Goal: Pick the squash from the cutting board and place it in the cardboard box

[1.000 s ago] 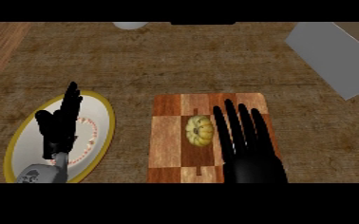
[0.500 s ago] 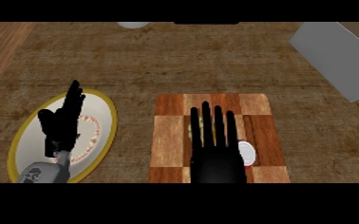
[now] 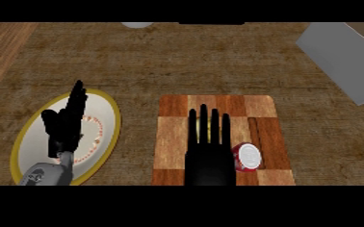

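The right hand (image 3: 209, 159) lies flat over the middle of the checkered wooden cutting board (image 3: 174, 125), fingers straight and pointing toward the counter's far edge, slightly spread, closed on nothing that can be seen. The squash shows yellow-green between the fingers, under this hand. Just to the right of the palm, near the board's near right corner, a small red can with a white top (image 3: 248, 157) lies on the board; any writing on it is too small to read.

The left hand (image 3: 65, 122) rests open, fingers up, above a white plate with a yellow rim and a red dotted ring (image 3: 105, 120) near the counter's near left corner. A grey box (image 3: 334, 53), no label readable, sits at the counter's far right corner. A pale round object (image 3: 136, 24) shows at the far edge.
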Motion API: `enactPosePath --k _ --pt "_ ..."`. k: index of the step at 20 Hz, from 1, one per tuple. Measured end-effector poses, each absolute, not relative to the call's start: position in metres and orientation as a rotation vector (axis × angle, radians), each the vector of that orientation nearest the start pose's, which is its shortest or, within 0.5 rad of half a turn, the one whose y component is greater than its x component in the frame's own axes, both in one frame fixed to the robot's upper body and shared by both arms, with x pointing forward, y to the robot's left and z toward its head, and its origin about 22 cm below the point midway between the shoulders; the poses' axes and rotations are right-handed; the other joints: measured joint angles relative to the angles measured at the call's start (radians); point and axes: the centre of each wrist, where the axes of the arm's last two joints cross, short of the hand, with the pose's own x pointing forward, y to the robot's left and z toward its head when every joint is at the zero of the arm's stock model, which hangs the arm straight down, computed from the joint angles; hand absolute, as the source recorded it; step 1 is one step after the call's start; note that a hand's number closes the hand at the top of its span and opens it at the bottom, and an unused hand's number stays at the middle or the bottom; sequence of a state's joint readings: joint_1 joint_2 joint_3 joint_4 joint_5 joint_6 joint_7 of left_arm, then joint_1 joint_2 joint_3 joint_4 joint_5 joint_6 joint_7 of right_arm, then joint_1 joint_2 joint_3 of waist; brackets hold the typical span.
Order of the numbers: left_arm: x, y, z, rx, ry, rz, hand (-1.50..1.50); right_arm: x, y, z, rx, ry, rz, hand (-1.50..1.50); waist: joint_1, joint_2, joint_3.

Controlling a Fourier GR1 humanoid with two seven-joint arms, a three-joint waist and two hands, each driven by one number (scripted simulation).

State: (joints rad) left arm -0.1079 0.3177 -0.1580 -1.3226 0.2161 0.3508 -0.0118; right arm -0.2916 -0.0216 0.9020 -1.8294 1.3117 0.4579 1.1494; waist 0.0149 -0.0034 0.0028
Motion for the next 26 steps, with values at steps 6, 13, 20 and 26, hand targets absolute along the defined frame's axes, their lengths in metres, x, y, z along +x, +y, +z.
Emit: enactPosePath --k 6,13,20,26 --pt "0.261 0.272 -0.022 0.297 -1.421 0.048 0.00 0.180 -0.024 0.094 -1.266 -1.076 1.243 -1.50 0.000 -0.001 0.001" --pt "0.262 0.274 -0.021 0.302 -1.414 0.045 0.00 0.193 -0.019 0.085 -1.282 -1.029 1.246 -1.50 0.004 0.000 0.000" --pt "0.263 0.271 -0.023 0.297 -1.411 0.049 0.00 0.202 -0.018 0.076 -1.292 -0.994 1.240 -1.50 0.001 0.000 0.001" --pt "0.264 0.275 -0.021 0.299 -1.406 0.054 0.00 0.218 -0.020 0.073 -1.309 -0.949 1.240 -1.50 0.001 0.000 0.000"
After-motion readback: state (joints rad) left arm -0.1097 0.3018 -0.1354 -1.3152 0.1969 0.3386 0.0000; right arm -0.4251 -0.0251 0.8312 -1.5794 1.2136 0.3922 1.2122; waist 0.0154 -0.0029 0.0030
